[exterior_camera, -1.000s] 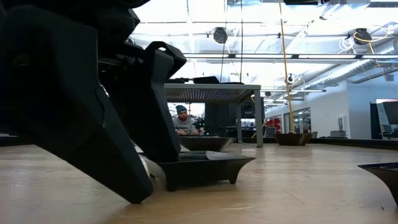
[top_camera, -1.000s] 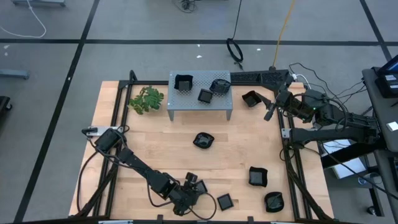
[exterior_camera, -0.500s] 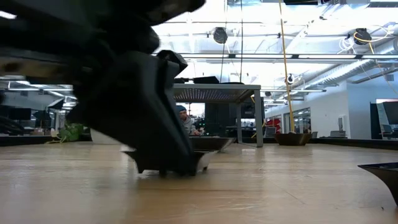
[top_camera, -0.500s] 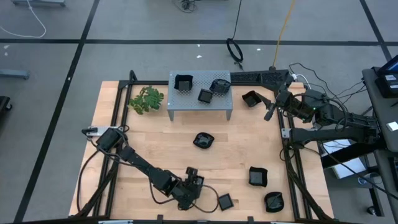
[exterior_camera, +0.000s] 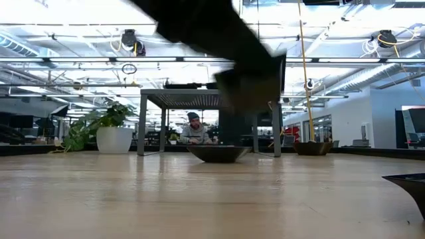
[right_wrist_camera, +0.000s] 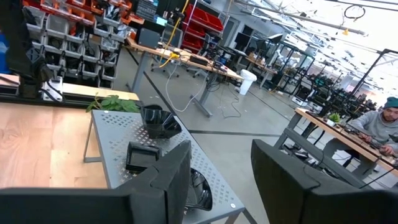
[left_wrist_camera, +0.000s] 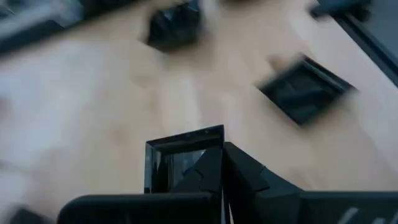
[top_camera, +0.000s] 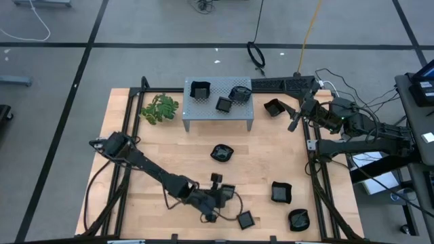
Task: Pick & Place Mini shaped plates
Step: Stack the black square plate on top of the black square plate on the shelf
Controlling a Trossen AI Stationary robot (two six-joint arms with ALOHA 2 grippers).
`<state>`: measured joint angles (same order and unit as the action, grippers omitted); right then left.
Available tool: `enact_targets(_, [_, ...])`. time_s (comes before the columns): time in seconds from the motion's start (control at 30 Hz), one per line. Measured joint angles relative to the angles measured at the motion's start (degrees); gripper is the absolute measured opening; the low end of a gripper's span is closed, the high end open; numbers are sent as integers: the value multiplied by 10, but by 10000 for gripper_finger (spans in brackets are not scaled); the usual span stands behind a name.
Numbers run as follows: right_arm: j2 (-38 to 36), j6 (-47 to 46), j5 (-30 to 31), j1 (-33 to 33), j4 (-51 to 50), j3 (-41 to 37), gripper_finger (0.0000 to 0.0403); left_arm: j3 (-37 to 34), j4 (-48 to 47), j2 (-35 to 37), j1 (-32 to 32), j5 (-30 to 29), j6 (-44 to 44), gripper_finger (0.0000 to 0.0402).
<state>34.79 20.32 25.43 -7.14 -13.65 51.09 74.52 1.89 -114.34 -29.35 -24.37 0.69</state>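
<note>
Small glossy black plates lie on the wooden table: a rounded one [top_camera: 222, 152] at the middle, two [top_camera: 281, 192] [top_camera: 297, 219] at the near right, and a flat square one [top_camera: 245, 219] near the front edge. Three more [top_camera: 224, 104] rest on the grey perforated stand [top_camera: 210, 114]. My left gripper [top_camera: 222, 194] is near the front middle, shut on a square plate [left_wrist_camera: 177, 163]. My right gripper [right_wrist_camera: 221, 180] stands open by the table's far right edge [top_camera: 298, 116], holding nothing. My left gripper pinches one side rim [left_wrist_camera: 214, 138] of the square plate between its two shut fingers [left_wrist_camera: 239, 177]. The plate is lifted clear of the table and sticks out to one side of the fingers.
A green leafy plant stands in a white pot at the far left beside the stand. Another black plate [top_camera: 273, 106] sits at the far right near my right gripper. A person sits at a desk in the room beyond the table [exterior_camera: 194, 131]. Bare wood lies at the middle left [top_camera: 156, 146].
My left gripper has shut on the square plate near the front edge and taken hold of it. It then rose and moved toward the table's right and a little toward the far edge, lifting the plate clear of the wood.
</note>
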Motion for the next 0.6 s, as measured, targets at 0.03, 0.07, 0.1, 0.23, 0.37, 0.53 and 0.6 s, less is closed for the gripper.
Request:
enact_targets(0.03, [0, 0, 0, 0, 1, 0, 155, 0, 4, 10, 5, -11, -15, 12])
enact_targets(0.07, [0, 0, 0, 0, 0, 0, 155, 0, 4, 22, 11, -23, -34, 13])
enact_targets(0.1, [0, 0, 0, 0, 0, 0, 155, 0, 4, 36, 17, -33, -55, 12])
enact_targets(0.23, [0, 0, 0, 0, 0, 0, 155, 0, 10, 91, 54, -72, -144, 5])
enact_targets(0.37, [0, 0, 0, 0, 0, 0, 155, 0, 13, 143, 110, -110, -208, 17])
enact_targets(0.53, [0, 0, 0, 0, 0, 0, 155, 0, 12, 184, 192, -84, -261, 6])
enact_targets(0.6, [0, 0, 0, 0, 0, 0, 155, 0, 12, 189, 225, -63, -287, 6])
